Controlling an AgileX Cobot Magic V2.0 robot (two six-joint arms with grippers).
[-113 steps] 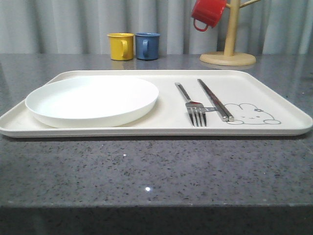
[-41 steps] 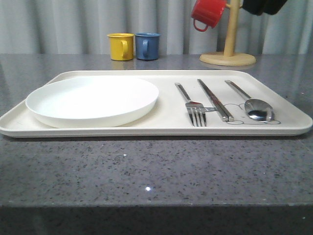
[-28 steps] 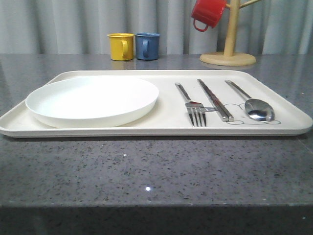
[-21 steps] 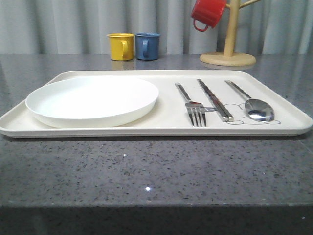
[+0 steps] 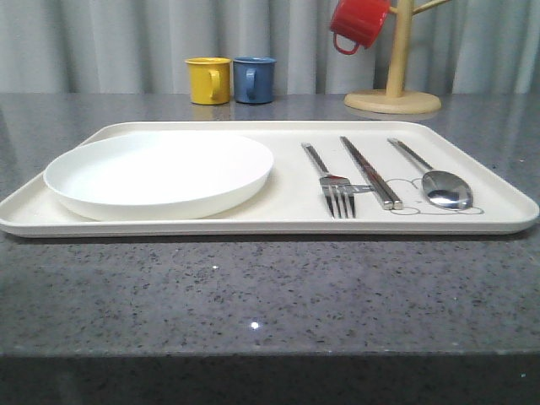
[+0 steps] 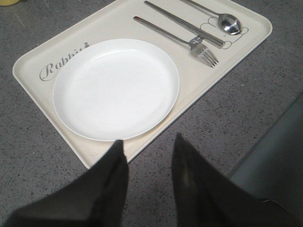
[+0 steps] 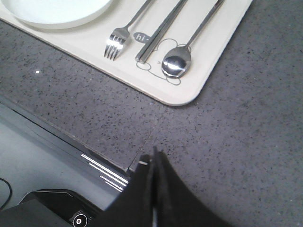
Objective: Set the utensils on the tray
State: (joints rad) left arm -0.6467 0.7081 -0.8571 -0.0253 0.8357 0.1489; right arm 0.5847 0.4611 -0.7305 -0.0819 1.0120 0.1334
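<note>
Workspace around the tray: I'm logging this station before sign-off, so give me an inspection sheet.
Surface: grey speckled counter, bare in front of the tray.
Job's things: cream tray holds the white plate at its left; fork, chopsticks and spoon lie side by side to the plate's right, the spoon's bowl over the rabbit drawing.
Clutter: yellow mug and blue mug stand behind the tray; a red mug hangs on a wooden mug tree.
Grippers: left gripper open, off the tray's near edge; right gripper shut, empty, above the counter's front edge.
Cables: a black one below the counter's front edge.
Surroundings: grey curtain behind.
</note>
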